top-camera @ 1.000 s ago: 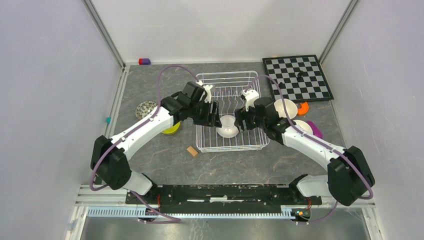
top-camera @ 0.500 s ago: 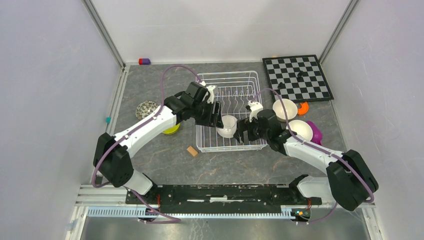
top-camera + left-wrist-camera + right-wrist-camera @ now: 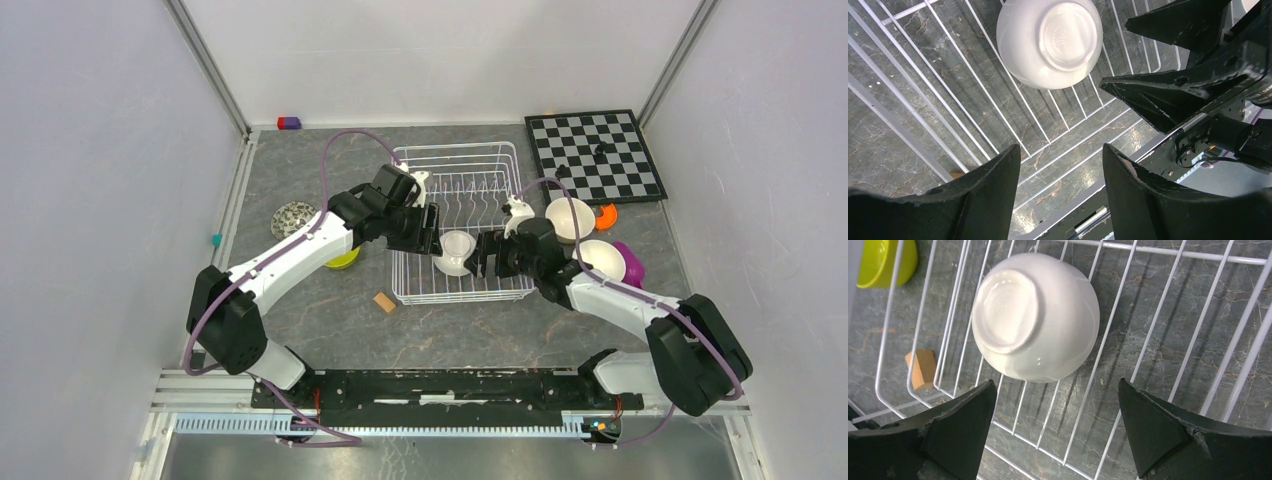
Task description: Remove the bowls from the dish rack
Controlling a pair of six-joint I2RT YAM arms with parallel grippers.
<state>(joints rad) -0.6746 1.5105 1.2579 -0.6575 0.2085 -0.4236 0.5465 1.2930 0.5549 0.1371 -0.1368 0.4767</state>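
**No readable text**

White lettering sits on the black housing point(image 3: 1248, 75) at the right edge of the left wrist view, cut off by the frame and illegible. Faint marks on the foot of the white bowl point(image 3: 1049, 42) are too blurred to read.

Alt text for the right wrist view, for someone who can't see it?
A white bowl lies in the wire dish rack, base toward the camera, just ahead of the open right gripper. Outside the rack are a lime-green bowl and a wooden block.

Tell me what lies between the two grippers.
One white bowl, upside down on the dish rack wires, sits between the left gripper and the right gripper. The top view shows it, and both wrist views confirm.
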